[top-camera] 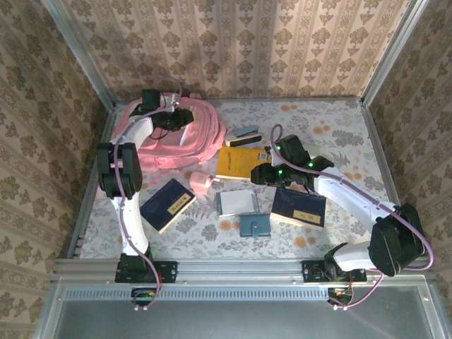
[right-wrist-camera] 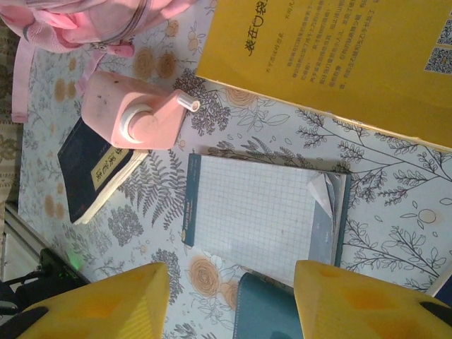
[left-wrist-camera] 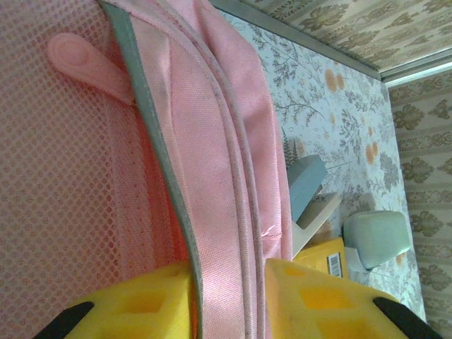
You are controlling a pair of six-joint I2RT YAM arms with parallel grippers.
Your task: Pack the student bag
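Observation:
The student bag, big and pink, lies at the back left of the table. My left gripper is on its upper part. In the left wrist view the yellow fingers are part open around the bag's pink rim band with grey binding, and mesh lining shows to the left. My right gripper hovers mid-table beside a yellow book. Its jaws stand open and hold nothing. Below them lie a grid notepad and a teal pouch. A corner of the bag shows at top left.
A pink sharpener-like gadget and a dark blue book lie left of the notepad. Another dark blue book lies under the right arm. A grey-blue and white stapler sits beside the bag. Metal frame rails edge the table.

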